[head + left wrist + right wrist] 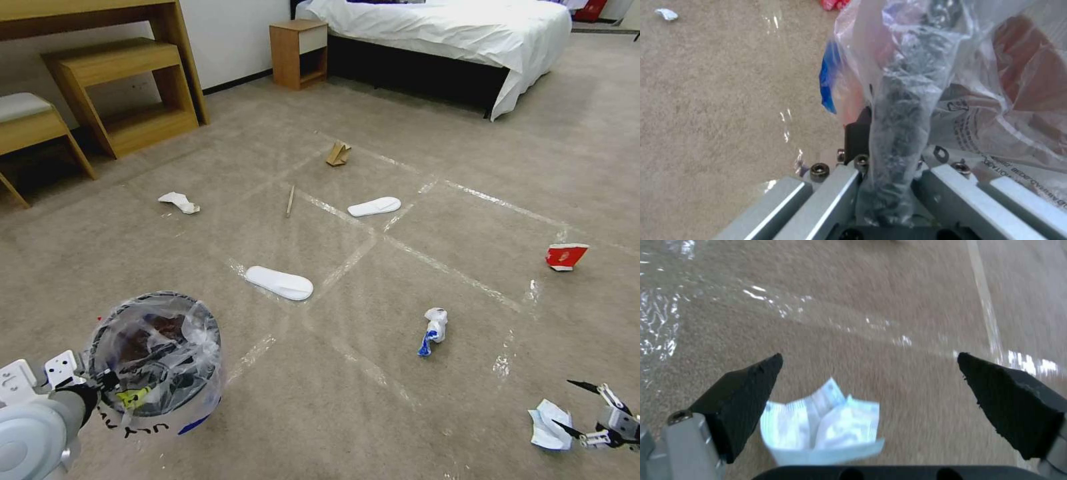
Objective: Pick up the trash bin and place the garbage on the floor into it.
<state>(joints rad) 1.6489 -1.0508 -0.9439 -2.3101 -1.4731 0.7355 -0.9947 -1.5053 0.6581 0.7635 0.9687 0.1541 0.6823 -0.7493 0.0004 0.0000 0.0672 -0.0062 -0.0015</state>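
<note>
Bin: trash bin [157, 363] hung near left, above the floor [400, 373], rim clenched in the left hand [107, 383].
Right hand [575, 408]: released, fingers spread wide, just beside crumpled pale-blue face mask near right.
Slippers: nearer slipper [279, 282] and farther slipper [374, 207] lay mid-carpet.

1. Left gripper [889, 186]: grey metal finger rails run up from the near edge, bolt heads showing at their far ends. Jaws clamped on the bagged rim of the trash bin [902, 110], which rises straight out from between them.
2. Plastic bag [996, 110]: crinkly, clear, wrapped over the rim and spilling to one side of the gripper; black lettering on it, and a blue patch [826, 83] on the other side of the rim.
3. Floor [715, 110]: beige carpet beside the gripper, crossed by glinting tape [786, 133].
4. Well beyond the gripper: a small crumpled white paper [666, 14]; a red scrap [833, 4] at the frame edge.
</note>
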